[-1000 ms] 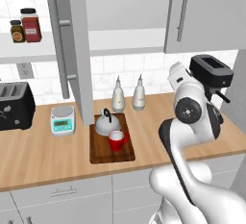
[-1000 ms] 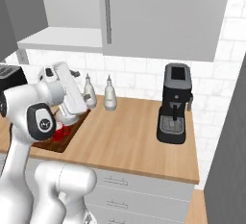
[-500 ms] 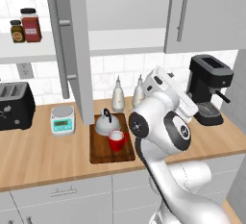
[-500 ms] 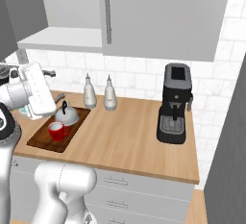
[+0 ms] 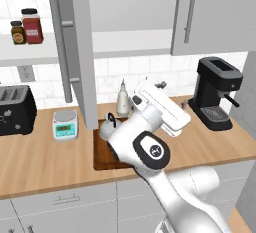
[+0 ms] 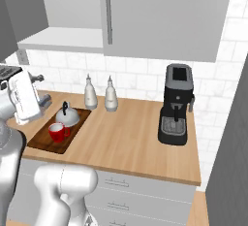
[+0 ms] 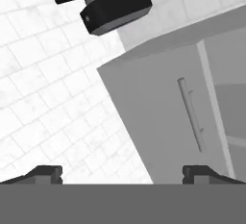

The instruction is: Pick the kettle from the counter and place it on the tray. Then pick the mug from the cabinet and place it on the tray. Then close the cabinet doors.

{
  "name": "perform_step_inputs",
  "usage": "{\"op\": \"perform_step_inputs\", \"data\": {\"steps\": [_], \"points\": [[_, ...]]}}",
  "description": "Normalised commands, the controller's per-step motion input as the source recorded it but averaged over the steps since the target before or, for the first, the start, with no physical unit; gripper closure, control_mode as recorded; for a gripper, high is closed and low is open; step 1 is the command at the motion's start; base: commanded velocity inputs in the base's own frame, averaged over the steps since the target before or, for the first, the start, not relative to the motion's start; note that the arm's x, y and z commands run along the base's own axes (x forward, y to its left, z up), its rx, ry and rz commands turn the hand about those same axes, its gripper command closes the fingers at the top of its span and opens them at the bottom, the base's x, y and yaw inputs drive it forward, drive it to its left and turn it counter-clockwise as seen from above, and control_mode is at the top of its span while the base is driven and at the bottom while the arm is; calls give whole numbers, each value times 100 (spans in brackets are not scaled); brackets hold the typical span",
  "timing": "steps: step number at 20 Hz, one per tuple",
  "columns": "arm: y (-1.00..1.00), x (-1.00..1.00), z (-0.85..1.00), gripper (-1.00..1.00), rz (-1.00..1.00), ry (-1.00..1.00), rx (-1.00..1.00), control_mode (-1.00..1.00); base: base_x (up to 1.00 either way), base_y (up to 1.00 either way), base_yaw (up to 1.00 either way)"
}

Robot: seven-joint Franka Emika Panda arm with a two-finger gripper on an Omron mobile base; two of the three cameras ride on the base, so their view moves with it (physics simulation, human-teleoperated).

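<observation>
With kettle (image 6: 67, 115) and mug (image 6: 58, 132) already on the tray (image 6: 39, 141) near the worktop's front edge, the empty wide-open pincer (image 7: 122, 174) faces the cabinet doors (image 5: 80, 52), likely rigid, light-swinging panels best pushed near the bar handle (image 5: 61, 59).

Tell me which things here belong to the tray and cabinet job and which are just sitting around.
Part of the job:
- kettle, on the tray
- red mug, on the tray
- tray
- open cabinet door
- counter

Just lying about:
- two white bottles
- coffee machine
- scale
- toaster
- two jars on the shelf
</observation>
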Motion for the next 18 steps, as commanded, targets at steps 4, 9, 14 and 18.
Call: {"op": "perform_step_inputs", "data": {"steps": [4, 9, 14, 18], "points": [[62, -14, 0, -100, -23, 2, -26, -100, 0, 0, 0], [89, -10, 0, -100, -15, 8, -22, -100, 0, 0, 0], [61, 0, -6, -100, -6, 5, -17, -100, 0, 0, 0], [36, 7, -19, -100, 0, 1, -14, -100, 0, 0, 0]]}}
